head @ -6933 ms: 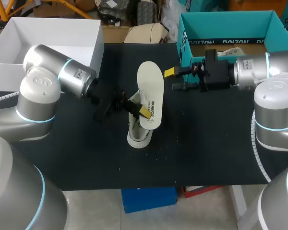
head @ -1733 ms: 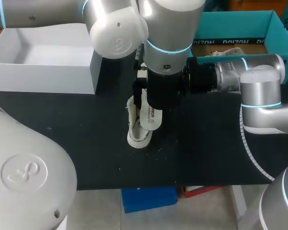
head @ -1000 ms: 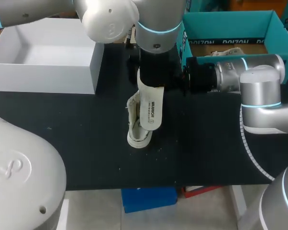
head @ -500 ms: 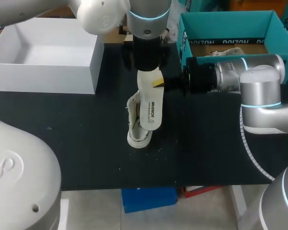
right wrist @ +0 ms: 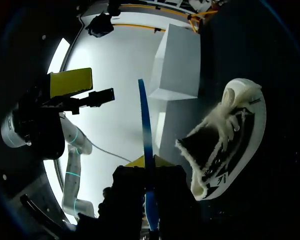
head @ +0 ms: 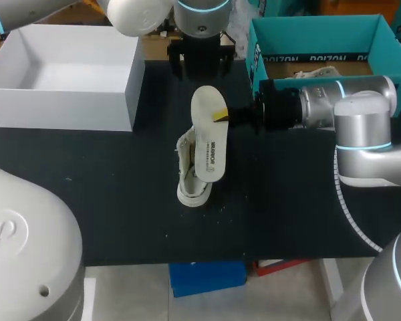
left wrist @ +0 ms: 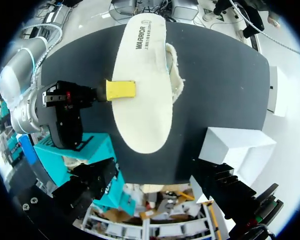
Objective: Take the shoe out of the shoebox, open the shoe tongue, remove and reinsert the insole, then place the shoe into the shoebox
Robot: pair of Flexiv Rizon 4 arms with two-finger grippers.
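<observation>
Insole [head: 208, 144] — pinched in right claw [head: 220, 116], over shoe [head: 189, 184]

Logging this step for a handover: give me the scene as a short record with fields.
insole: clamped at its edge by the right gripper, over the shoe
shoe: on the black table, outside both boxes
left gripper: open, empty, beyond the insole's far end
white box: table's left side
teal box: table's right side
</observation>
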